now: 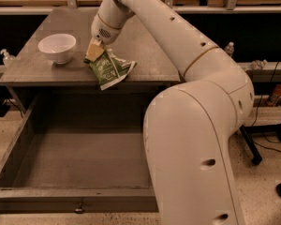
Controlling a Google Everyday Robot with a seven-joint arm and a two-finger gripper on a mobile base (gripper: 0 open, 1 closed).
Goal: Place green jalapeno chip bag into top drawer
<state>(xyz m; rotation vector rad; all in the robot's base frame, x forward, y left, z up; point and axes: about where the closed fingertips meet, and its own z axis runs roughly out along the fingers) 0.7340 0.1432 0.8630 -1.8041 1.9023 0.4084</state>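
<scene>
The green jalapeno chip bag [110, 70] hangs crumpled from my gripper [95, 52], which is shut on its upper left end. The bag is lifted over the front edge of the grey countertop [145, 55], its lower end dangling just past the edge above the drawer. The top drawer [79, 165] is pulled wide open below, its grey inside bare, with its front panel and small round metal knob [78, 209] at the bottom of the camera view. My white arm sweeps down from the top centre and fills the right side.
A white bowl [57, 48] stands on the countertop left of the gripper. A small clear bottle [7, 58] stands at the counter's left edge. Shelving and cables lie at the right, and a speckled floor [267, 191] lies beside the drawer.
</scene>
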